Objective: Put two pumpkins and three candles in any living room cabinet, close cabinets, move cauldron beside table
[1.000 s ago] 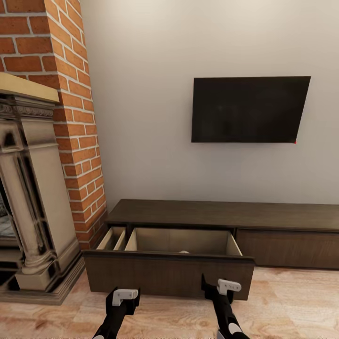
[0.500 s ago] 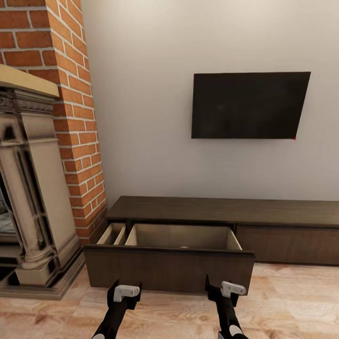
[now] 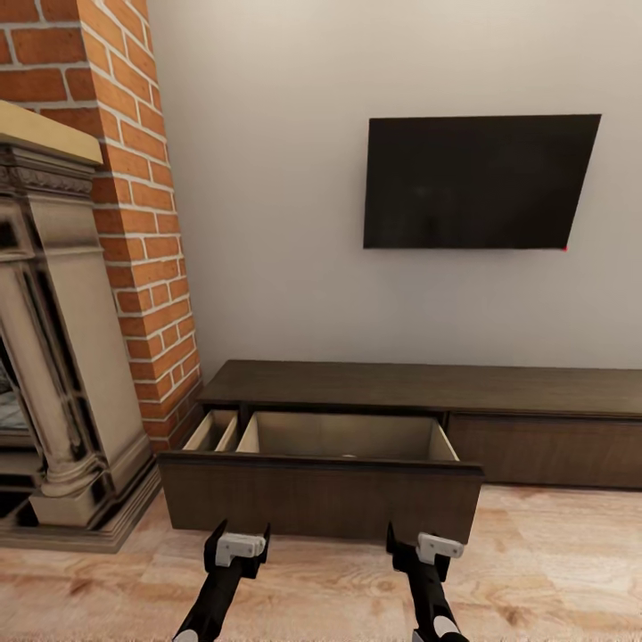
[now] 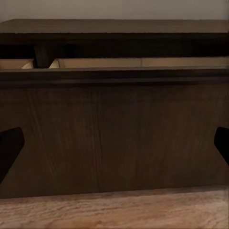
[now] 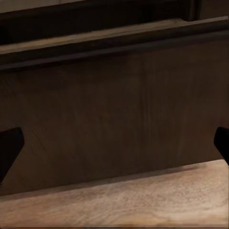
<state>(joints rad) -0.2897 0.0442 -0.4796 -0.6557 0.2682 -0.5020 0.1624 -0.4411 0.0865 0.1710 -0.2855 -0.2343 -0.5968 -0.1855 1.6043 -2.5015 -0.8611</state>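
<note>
The cabinet (image 3: 428, 388) is a long, low, dark brown unit against the wall under the television. Its left drawer (image 3: 321, 499) is pulled out, showing pale wood walls; the drawer's floor is hidden behind the front panel. My left gripper (image 3: 239, 538) and right gripper (image 3: 421, 540) hover low over the floor just before that front panel, both open with nothing between the fingers. In the wrist views the left gripper (image 4: 114, 148) and right gripper (image 5: 114, 148) face the dark drawer front (image 4: 114, 133) squarely. Pumpkins, candles and cauldron are out of view.
A brick chimney (image 3: 134, 223) and a stone fireplace surround (image 3: 53, 357) stand left of the cabinet, with the plinth (image 3: 80, 530) reaching onto the wooden floor (image 3: 553, 571). A television (image 3: 477, 183) hangs on the wall above. The right drawer front (image 3: 544, 450) is shut.
The whole picture has shifted, so the camera has moved; the cabinet and television sit higher in the frame. The drawer stays pulled out and both grippers stay open before it.
</note>
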